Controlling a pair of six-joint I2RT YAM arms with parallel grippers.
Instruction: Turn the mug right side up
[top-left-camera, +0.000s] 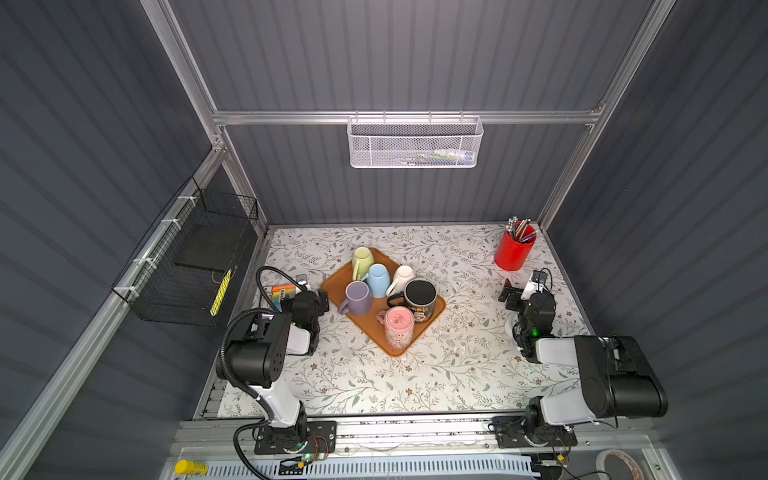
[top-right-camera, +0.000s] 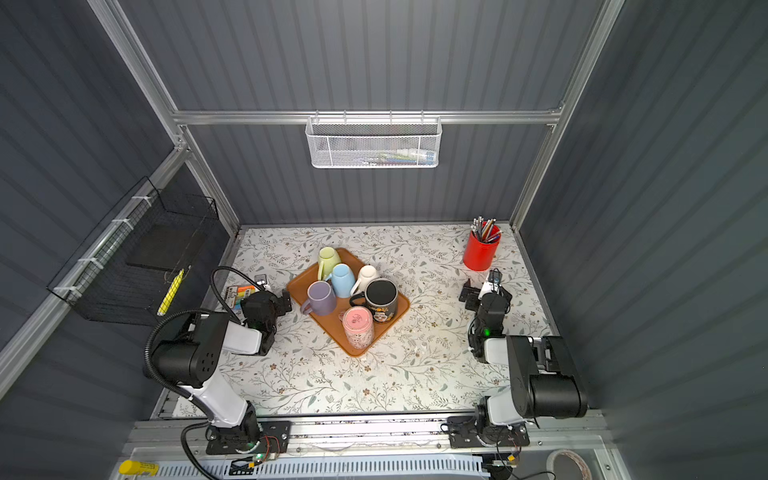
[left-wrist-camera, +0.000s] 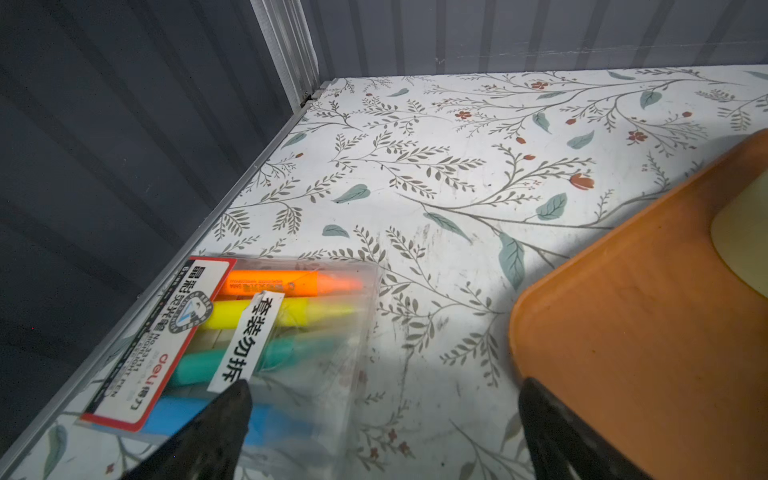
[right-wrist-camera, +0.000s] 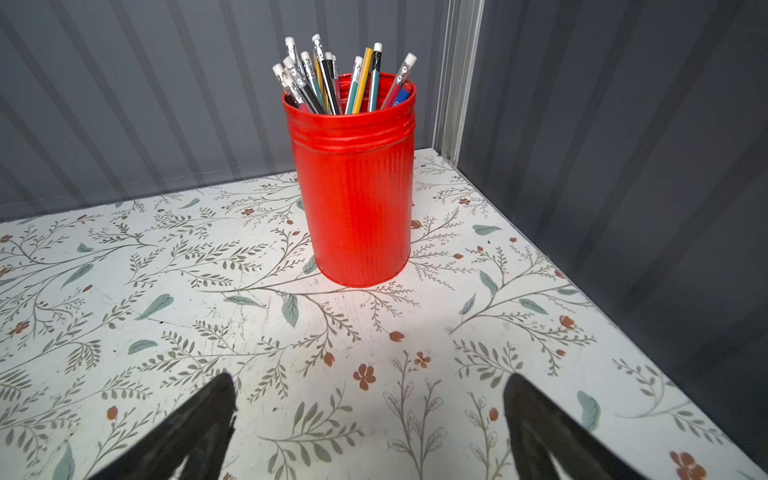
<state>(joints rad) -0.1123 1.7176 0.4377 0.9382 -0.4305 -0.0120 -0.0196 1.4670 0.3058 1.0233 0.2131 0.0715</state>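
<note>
Stage: pre-reach, no mug chosen | left gripper (top-left-camera: 323, 300), left of centre, stood spread and empty just beside tray (top-left-camera: 332, 286) | mugs (top-left-camera: 378, 280) sat base-up on tray, mid-frame; purple mug (top-left-camera: 358, 297) nearest that gripper, untouched | right gripper (top-left-camera: 509, 293), right of centre, gaped empty, well apart | next move probably required reaching for one mug's body.

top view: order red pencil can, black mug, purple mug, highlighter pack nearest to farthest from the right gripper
From the right gripper, in a top view:
1. red pencil can, far right corner
2. black mug, right side of the tray
3. purple mug, left side of the tray
4. highlighter pack, left edge of the table
</note>
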